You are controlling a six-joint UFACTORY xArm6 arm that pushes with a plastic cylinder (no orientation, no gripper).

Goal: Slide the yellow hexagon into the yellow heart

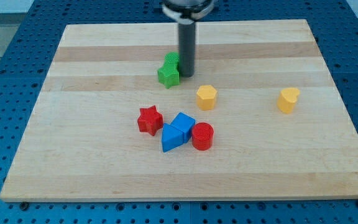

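Pale wood board (92,155) on a blue perforated bench, seen from the front. Carried no pincer at all: only a dark rod, so nothing to spread, press together or pinch. Found my tip (186,75) at upper centre of the frame, touching or just beside the right flank of a green block (168,76), with a second green block (173,60) partly hidden behind; front one a star, shape of the rear one unclear.

Found the yellow hexagon (206,97) just right of centre, below and to the right of my tip, apart from it. Found the yellow heart (288,99) well off at centre right, on roughly the same row, bare board between. Looked squat and flat-topped, that hexagon: upright, evenly lit, free of any neighbour. Judged easy to slide, but ready to spin under an off-centre push.

Risks, as judged:
- Needed to get to the hexagon's left side. Could drag a green block along if swung round carelessly.
- Could clip the hexagon on the way down-frame and knock it toward the cluster at lower centre: red star (149,119), blue cube (183,123), blue triangle (171,139) and red cylinder (202,136), packed close together.
- Could strike a corner rather than a flat side, sending the hexagon curling above or below the heart.
- Could overshoot and shove the heart toward the board's right edge.
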